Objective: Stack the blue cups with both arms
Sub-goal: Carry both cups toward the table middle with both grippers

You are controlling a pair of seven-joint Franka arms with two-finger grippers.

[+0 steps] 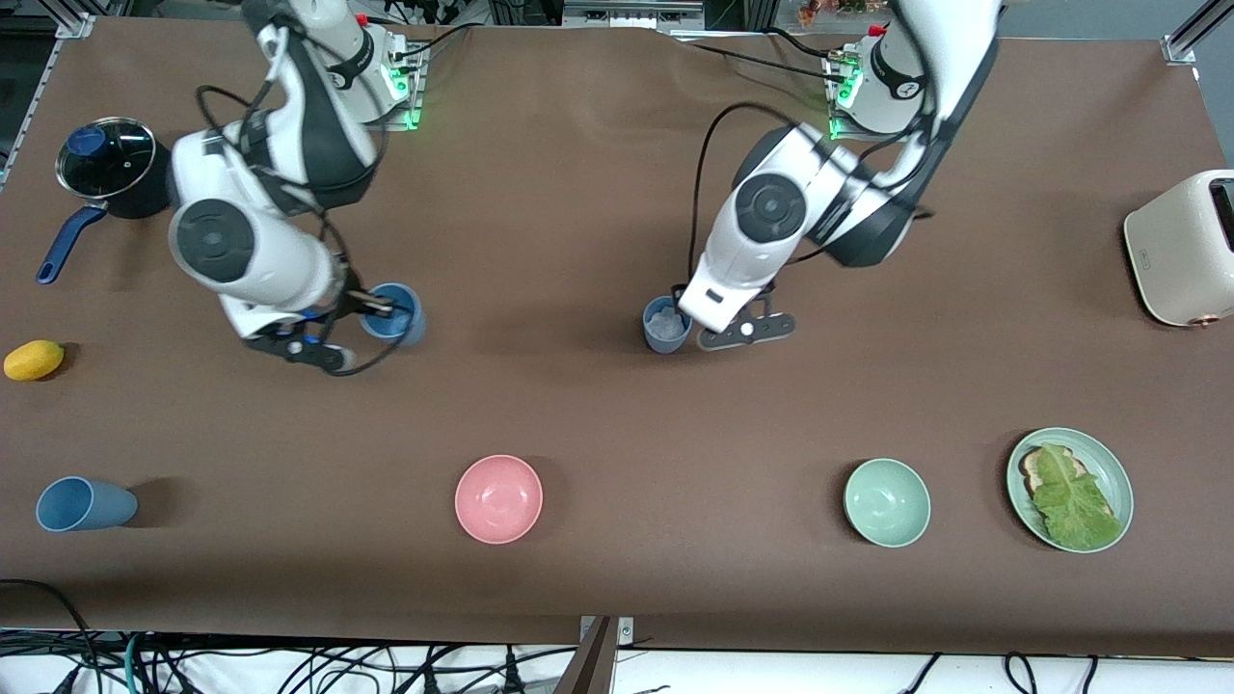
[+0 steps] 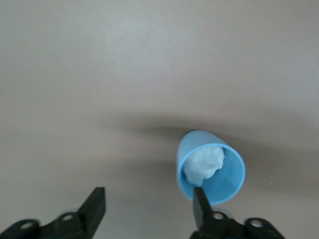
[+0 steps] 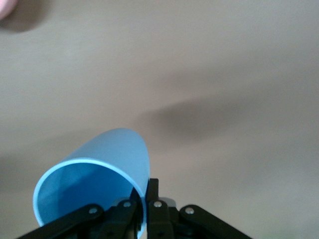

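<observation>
Two cups are mid-table: one (image 1: 393,313) held in the air toward the right arm's end, its rim pinched by the right gripper (image 1: 371,306); the other (image 1: 665,325), holding a crumpled wad (image 1: 663,319), standing beside the spread-fingered left gripper (image 1: 737,323). A third cup (image 1: 82,504) lies on its side nearer the front camera, in a row with two bowls (image 1: 498,498) (image 1: 887,502) and a plate (image 1: 1109,463).
</observation>
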